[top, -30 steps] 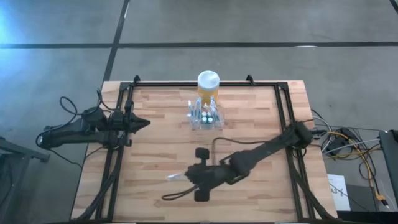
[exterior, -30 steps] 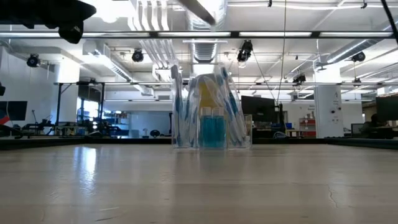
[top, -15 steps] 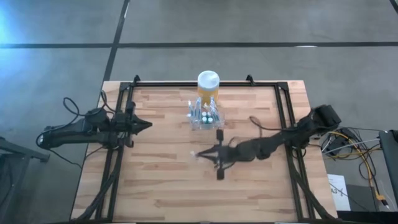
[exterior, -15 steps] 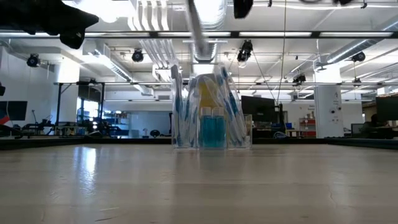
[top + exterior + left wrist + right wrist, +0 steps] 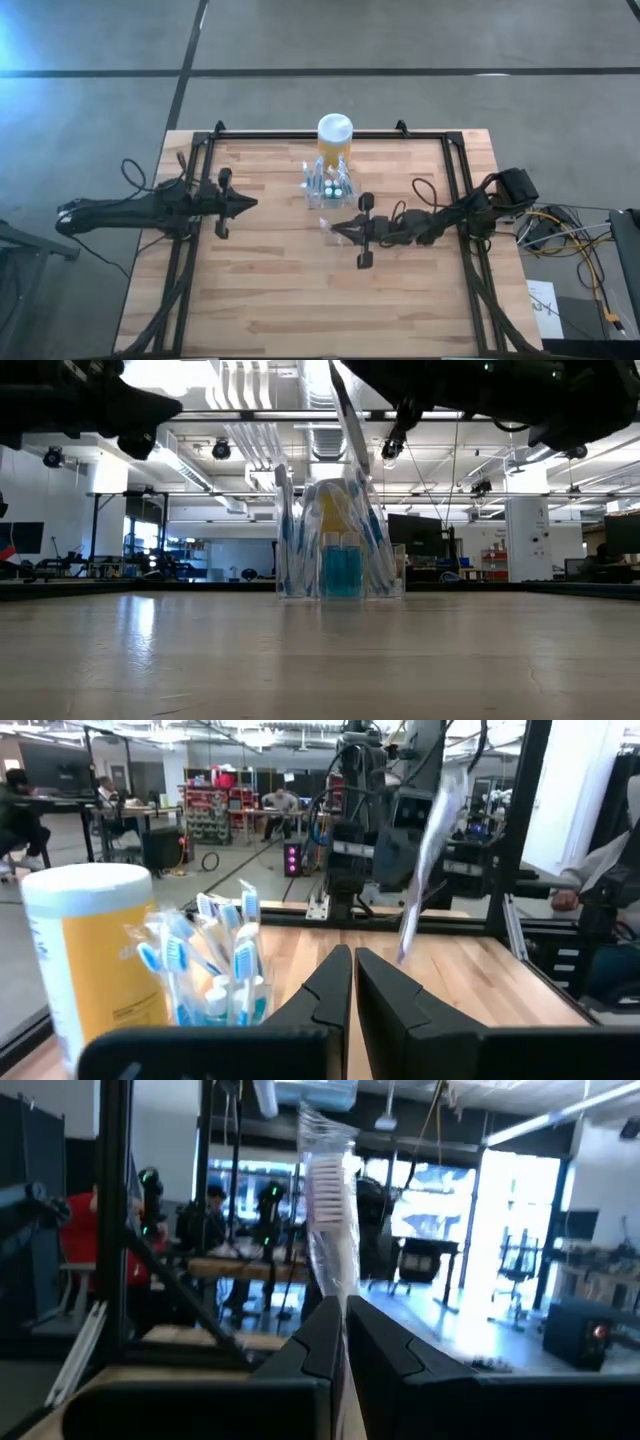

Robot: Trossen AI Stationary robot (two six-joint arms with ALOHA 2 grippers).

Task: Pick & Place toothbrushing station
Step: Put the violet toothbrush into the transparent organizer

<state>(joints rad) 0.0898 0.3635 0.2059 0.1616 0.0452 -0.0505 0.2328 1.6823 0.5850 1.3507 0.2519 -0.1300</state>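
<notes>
So we're prob halfway: right gripper [image 5: 335, 227] is pinching a wrapped toothbrush [image 5: 330, 1200] just beside the toothbrushing station [image 5: 329, 187] near the yellow jar [image 5: 334, 135], drop-in not done yet imo, left gripper [image 5: 250, 203] pressed shut w/ nothing in it, moving in from the left of it.

Right gripper [image 5: 335, 226] holds a wrapped toothbrush [image 5: 328, 224] just beside the toothbrushing station [image 5: 328, 186] (fingers closed).

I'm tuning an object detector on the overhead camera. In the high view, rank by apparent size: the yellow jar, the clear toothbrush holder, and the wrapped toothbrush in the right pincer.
1. Clear toothbrush holder, widest footprint.
2. Yellow jar, close behind; seen from above, the gap is small.
3. Wrapped toothbrush, a thin sliver at the shut right pincer.
</notes>
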